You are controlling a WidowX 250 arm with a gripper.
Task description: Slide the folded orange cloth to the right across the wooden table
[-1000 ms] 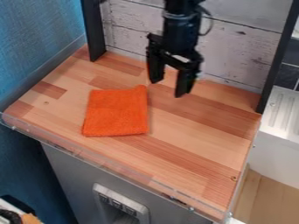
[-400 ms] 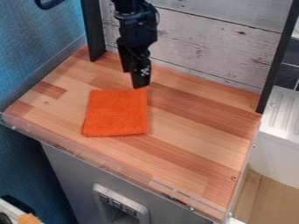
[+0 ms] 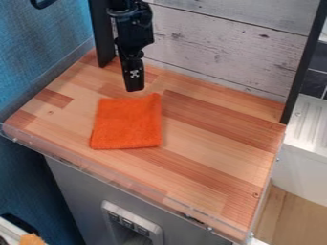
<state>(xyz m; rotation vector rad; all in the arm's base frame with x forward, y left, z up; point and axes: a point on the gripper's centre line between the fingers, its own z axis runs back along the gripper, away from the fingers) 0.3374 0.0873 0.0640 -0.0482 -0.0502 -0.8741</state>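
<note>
The black hand (image 3: 135, 89) is shifting left and turning side-on, now hanging near the far edge of the orange cloth (image 3: 127, 123); whether it is open or closed, I cannot tell. The cloth is lying unmoved on the tabletop's (image 3: 214, 155) left side, so this seems to be only repositioning.

No text, label, number or sign is readable
</note>
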